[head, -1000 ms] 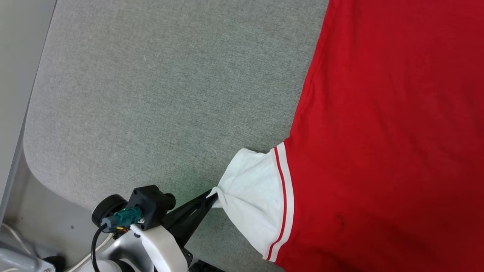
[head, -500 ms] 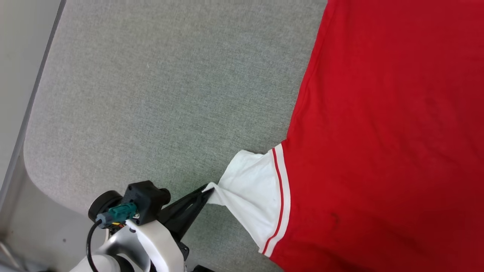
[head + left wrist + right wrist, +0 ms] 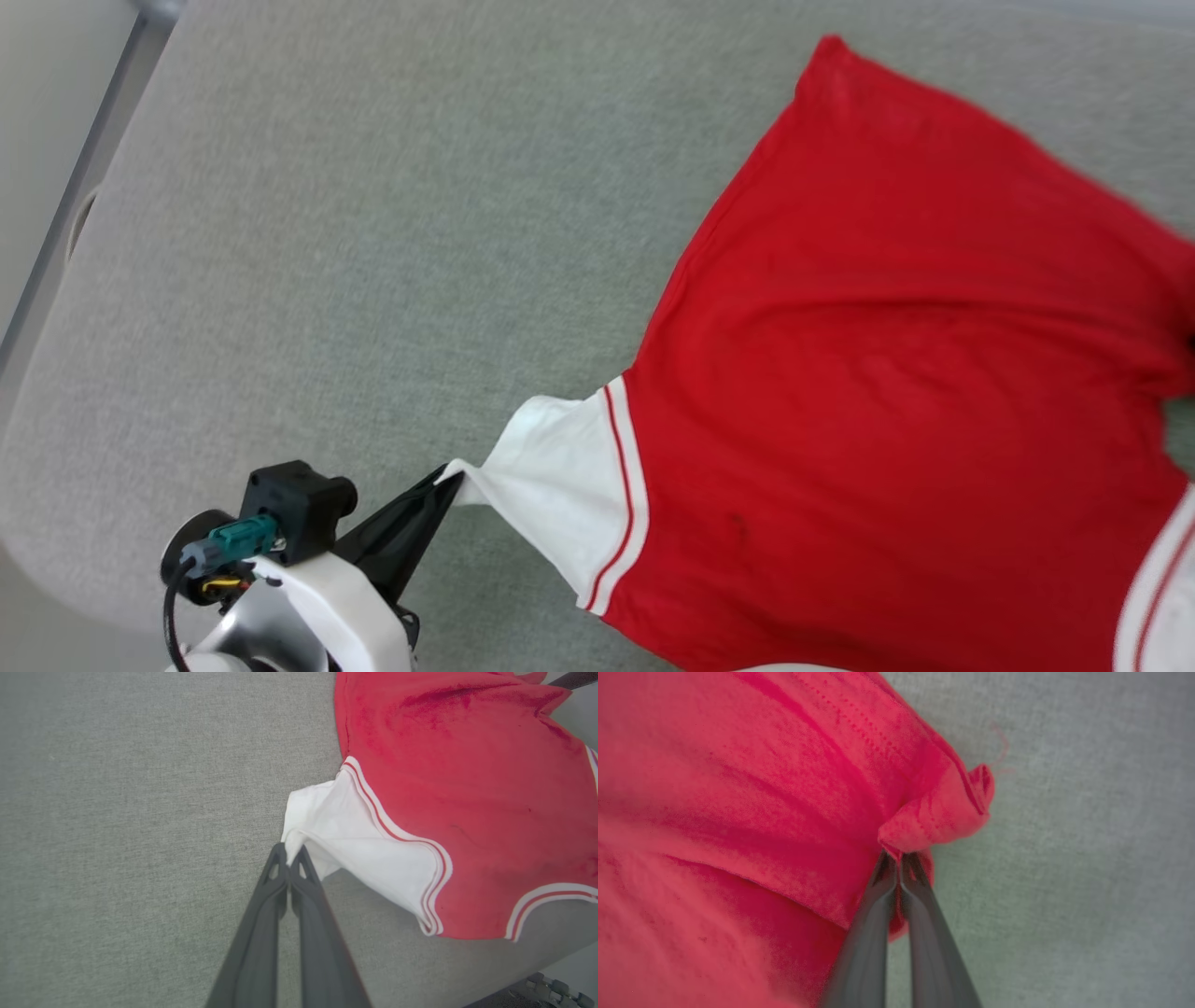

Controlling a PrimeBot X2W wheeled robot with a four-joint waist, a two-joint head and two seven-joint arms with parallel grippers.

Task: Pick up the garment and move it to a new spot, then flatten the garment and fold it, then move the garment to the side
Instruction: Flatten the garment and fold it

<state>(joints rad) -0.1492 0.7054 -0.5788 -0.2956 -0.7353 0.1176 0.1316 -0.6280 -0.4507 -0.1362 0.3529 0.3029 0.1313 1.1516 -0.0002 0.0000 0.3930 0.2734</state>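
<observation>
You have one garment (image 3: pixel 887 373) in front of you, a red shirt. It lies over the right part of the grey padded table (image 3: pixel 373 233), with its hem on the far side and its sleeves on the near side. The left half of the table is bare grey cloth, and its rounded corner sits at the near left.

Count two white sleeves in the head view. The left sleeve (image 3: pixel 551 495) shows in full. The right sleeve (image 3: pixel 1162 597) is a sliver at the near right corner. Each joins the red body at a white band that carries one thin red stripe.

You have two grippers at work, and both are clenched on cloth.

The left gripper (image 3: pixel 448 476) sits at the near left, its two dark fingers pressed together on the outer edge of the left sleeve. The white cloth is drawn to a point there. In the left wrist view the same gripper (image 3: pixel 289 851) has white cloth pinched between its tips, and the sleeve fans out to the right towards the red body.

The right gripper (image 3: pixel 899 856) has its two fingers closed on a fold of red cloth with a stitched edge. That fold curls into one small roll just past the tips, with grey table beside it. From that view you cannot tell which corner of the garment it is.
</observation>
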